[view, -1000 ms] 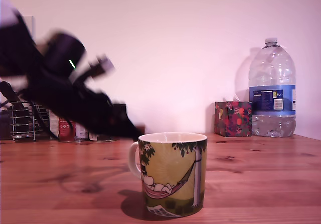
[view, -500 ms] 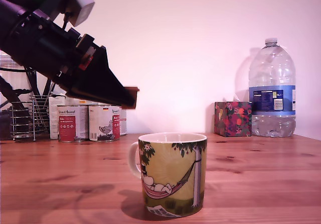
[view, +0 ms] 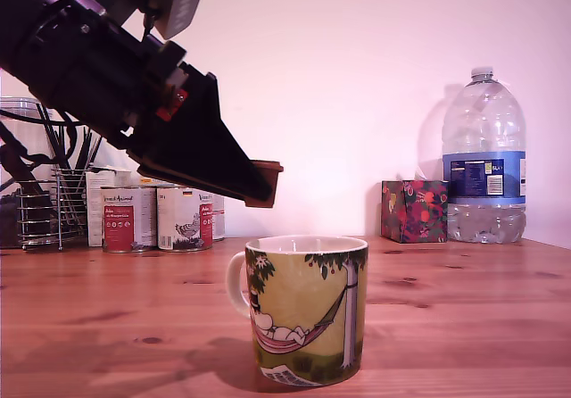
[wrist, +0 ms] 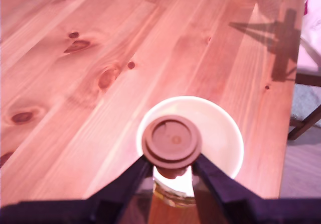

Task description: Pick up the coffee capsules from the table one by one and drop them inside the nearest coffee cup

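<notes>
My gripper hangs above the coffee cup, shut on a reddish-brown coffee capsule at its fingertips. The cup has a yellow-green hammock print and a white handle, and it stands upright near the table's front edge. In the wrist view the capsule shows its round flat face between the two dark fingers, over the nearer part of the cup's cream mouth. No other capsule shows on the table.
Red-and-white tins and a wire rack stand at the back on the exterior view's left. A patterned box and a large water bottle stand at the back right. The wrist view shows the table's edge.
The arm rose from low at the exterior view's left, then moved right with the capsule until it hung above the cup. The cup has not moved.
</notes>
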Controlling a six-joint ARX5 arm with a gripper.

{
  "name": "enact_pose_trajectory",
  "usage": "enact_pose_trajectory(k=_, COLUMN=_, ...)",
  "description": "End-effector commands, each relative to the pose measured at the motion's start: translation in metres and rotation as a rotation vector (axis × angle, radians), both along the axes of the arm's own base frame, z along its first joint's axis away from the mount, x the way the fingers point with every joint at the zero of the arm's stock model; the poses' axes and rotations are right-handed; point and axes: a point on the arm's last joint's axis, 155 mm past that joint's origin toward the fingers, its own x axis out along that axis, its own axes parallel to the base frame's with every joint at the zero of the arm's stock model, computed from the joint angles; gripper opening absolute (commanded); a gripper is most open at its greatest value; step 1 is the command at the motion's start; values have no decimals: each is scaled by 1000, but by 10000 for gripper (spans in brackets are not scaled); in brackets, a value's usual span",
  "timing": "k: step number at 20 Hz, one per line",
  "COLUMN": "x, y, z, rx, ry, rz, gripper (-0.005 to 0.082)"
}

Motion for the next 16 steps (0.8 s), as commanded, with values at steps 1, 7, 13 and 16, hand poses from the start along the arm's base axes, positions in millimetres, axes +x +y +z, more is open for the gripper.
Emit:
enact_pose_trajectory(k=1, x=-5, y=1, z=-7, rx=28, ry=13, rz=2, gripper=110)
enact_pose_trajectory(k=7, x=-11, y=-12, z=-11, rx=109, ry=60, rz=-26, gripper=111)
enact_pose_trajectory(k=13, x=-8, y=-20, z=-24, rx=242, ry=78, rz=-46, gripper=113)
enact_pose_trajectory(k=16, x=-9, y=-22, z=-28, rx=307, ry=86, rz=-58, gripper=113)
